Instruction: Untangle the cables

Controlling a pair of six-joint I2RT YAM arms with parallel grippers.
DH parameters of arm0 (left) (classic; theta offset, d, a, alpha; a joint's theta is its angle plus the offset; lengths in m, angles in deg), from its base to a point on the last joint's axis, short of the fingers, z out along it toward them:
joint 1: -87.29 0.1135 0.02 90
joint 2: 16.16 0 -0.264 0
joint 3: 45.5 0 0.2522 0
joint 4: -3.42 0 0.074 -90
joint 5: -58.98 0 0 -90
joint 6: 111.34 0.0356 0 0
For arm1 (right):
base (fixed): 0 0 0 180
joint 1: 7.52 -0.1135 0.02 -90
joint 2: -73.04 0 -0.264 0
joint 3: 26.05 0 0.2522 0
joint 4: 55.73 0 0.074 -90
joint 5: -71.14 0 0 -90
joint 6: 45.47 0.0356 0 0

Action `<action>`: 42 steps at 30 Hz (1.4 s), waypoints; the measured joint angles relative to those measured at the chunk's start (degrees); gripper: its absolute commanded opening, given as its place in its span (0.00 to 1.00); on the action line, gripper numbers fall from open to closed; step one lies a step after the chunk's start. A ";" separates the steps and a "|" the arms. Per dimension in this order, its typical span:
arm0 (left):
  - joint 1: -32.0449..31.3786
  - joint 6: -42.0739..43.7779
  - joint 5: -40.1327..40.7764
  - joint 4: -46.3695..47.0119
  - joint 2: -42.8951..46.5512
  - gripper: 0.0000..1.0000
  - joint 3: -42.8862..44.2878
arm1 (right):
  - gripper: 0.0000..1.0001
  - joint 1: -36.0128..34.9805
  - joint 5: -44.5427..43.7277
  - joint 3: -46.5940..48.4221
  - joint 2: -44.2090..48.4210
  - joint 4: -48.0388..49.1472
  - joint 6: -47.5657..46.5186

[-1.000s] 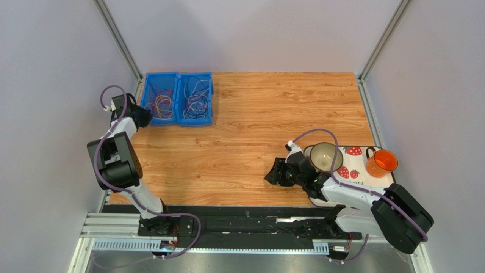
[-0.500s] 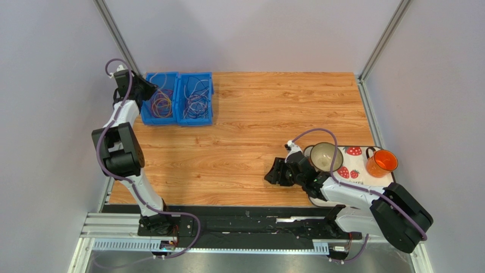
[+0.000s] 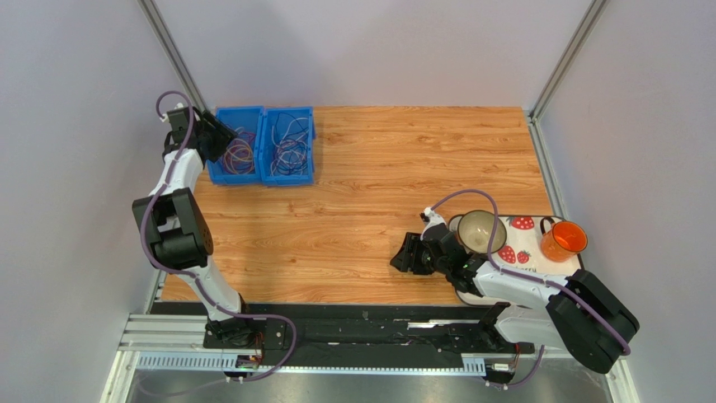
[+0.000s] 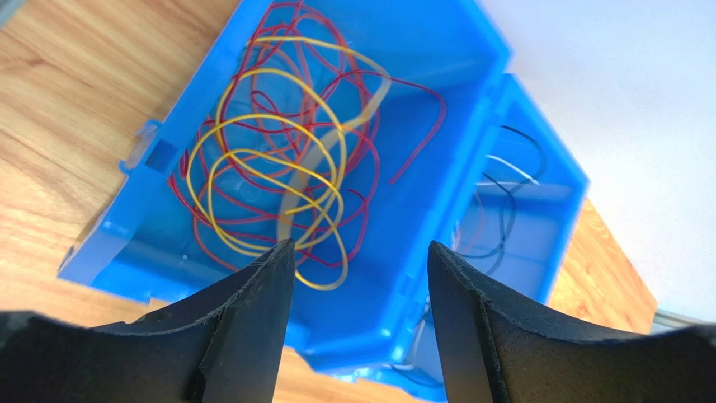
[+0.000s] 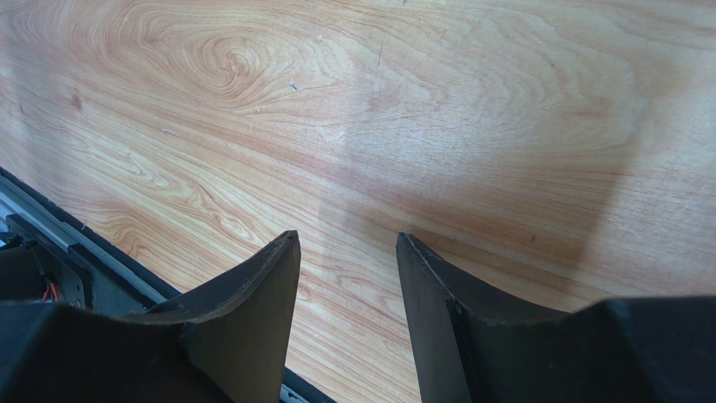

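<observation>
The cables lie in two blue bins at the table's far left. The left bin (image 3: 235, 154) holds red and yellow loops (image 4: 277, 168), with a pale yellow strand lying blurred across them. Dark, white and purple cables (image 3: 290, 151) fill the right bin (image 4: 538, 210). My left gripper (image 3: 217, 133) hangs open over the left bin's left rim, nothing between its fingers (image 4: 252, 319). My right gripper (image 3: 403, 254) stands open low over bare wood near the front right, empty; in the right wrist view its gap (image 5: 346, 243) frames only wood.
A strawberry-print mat (image 3: 525, 243) at the right carries a green-rimmed bowl (image 3: 481, 232) and an orange cup (image 3: 563, 240), right behind my right arm. Grey walls and metal posts close in the table's sides and back. A black rail (image 3: 336, 327) runs along the near edge.
My left arm swung from beside the left bin's front corner up to its left rim, and its jaws went from shut to open. The right arm has not moved.
</observation>
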 measured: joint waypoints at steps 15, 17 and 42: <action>-9.90 11.32 9.07 -13.00 24.74 0.93 -3.63 | 0.54 0.00 0.09 -0.39 0.92 -0.35 -0.09; -14.75 14.40 13.29 -15.63 27.04 0.93 -3.74 | 0.54 0.00 0.35 0.26 1.07 -1.99 -0.68; -33.31 38.95 38.36 13.29 62.42 0.96 -56.57 | 0.99 0.07 -18.10 30.91 0.22 -20.79 -20.79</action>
